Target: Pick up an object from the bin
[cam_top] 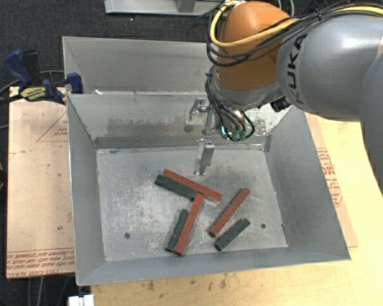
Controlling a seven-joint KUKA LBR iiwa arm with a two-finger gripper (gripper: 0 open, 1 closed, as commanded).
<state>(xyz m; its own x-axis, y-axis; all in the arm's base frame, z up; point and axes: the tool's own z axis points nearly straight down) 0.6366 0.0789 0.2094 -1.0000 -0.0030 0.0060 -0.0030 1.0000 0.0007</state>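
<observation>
Scuffed matt metal bin (83,190), matt red-and-green bars (190,185)

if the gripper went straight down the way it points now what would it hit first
Probably the long red stick just below the gripper, near its middle; depth is unclear, so it might instead touch bare bin floor just behind the stick.

Three red bars (230,211) and three dark green bars (232,234) lie in the grey bin (115,190).

three red bars (230,211), three green bars (232,234) (paired)
</observation>
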